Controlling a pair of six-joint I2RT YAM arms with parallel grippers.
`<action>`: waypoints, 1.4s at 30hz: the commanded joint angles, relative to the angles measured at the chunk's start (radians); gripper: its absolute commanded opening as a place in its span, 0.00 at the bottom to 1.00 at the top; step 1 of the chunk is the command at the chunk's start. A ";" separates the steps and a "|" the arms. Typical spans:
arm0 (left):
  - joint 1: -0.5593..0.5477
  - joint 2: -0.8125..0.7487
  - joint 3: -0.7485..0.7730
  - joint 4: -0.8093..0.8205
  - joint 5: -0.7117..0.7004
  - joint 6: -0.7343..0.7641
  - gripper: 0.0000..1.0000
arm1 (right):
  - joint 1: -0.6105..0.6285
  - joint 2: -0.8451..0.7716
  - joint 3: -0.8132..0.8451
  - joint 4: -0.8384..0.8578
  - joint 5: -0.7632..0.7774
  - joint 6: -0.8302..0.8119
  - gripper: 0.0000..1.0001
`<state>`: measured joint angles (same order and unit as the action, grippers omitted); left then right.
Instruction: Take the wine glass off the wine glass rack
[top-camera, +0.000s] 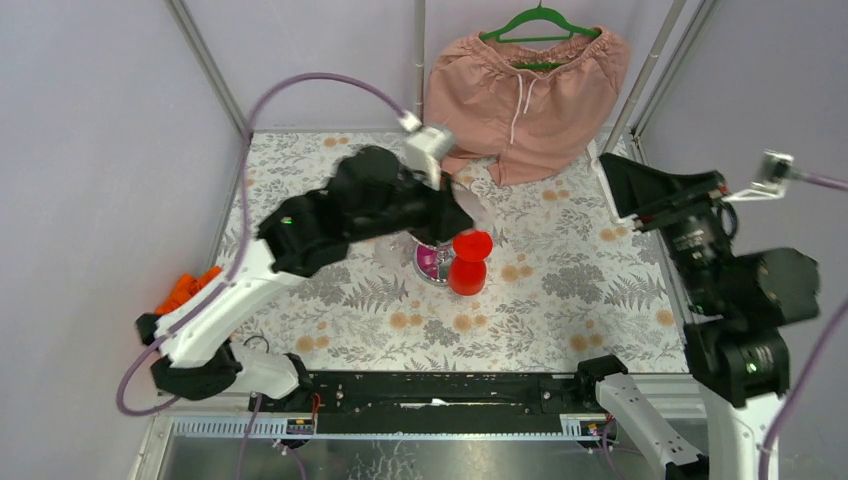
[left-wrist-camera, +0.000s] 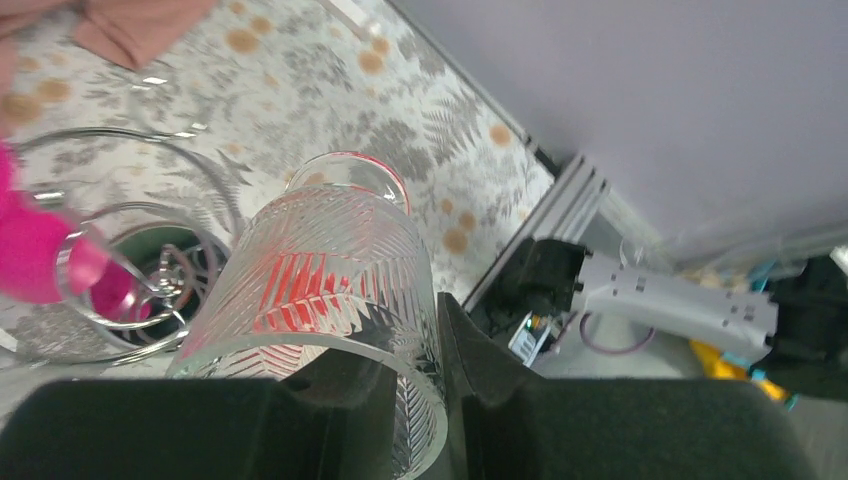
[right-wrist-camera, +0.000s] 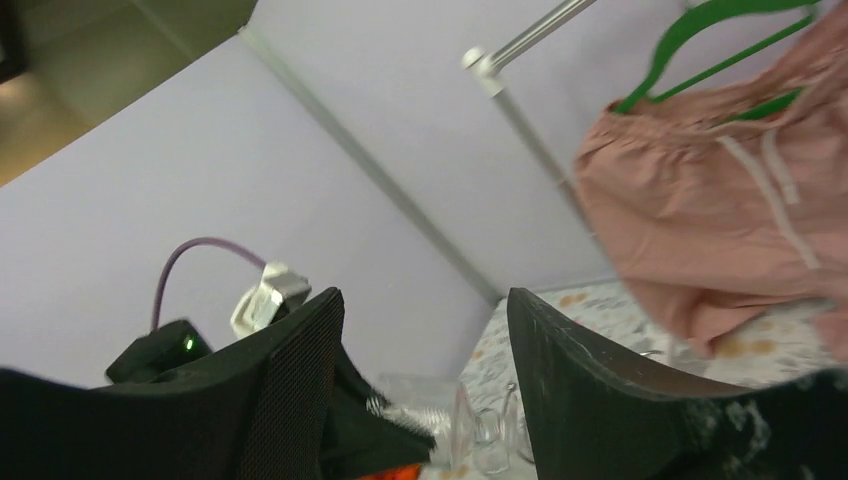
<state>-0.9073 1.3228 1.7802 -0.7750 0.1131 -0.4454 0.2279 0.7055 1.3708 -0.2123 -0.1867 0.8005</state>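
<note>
Wine glasses (left-wrist-camera: 320, 270): two, clear; the held one fern-cut, just beside the rack's rings.
Left gripper (left-wrist-camera: 395, 335): clenched on its rim.
Right gripper (right-wrist-camera: 425, 295): released, empty.
Rack (left-wrist-camera: 150, 300): one, chrome; I count one pink piece (left-wrist-camera: 35, 265) and one red piece (top-camera: 470, 262) at it.
Table (top-camera: 560, 300): floral print.
Room: lilac walls; one pair of pink shorts (top-camera: 525, 90) on one green hanger (top-camera: 540, 20).

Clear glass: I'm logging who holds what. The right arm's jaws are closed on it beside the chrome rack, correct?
No. The jaws of the left arm, not the right, are closed on the clear glass beside the chrome rack; the left wrist view shows it.
</note>
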 joint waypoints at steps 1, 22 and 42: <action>-0.188 0.111 0.084 -0.039 -0.241 0.095 0.00 | -0.003 -0.043 0.093 -0.256 0.275 -0.168 0.68; -0.449 0.489 0.106 -0.155 -0.247 0.133 0.00 | -0.001 -0.096 0.298 -0.487 0.453 -0.282 0.69; -0.401 0.627 -0.104 -0.018 -0.097 0.138 0.00 | 0.000 -0.130 0.272 -0.501 0.457 -0.289 0.70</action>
<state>-1.3380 1.9350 1.6970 -0.8608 -0.0036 -0.3332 0.2279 0.5961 1.6386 -0.7258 0.2470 0.5343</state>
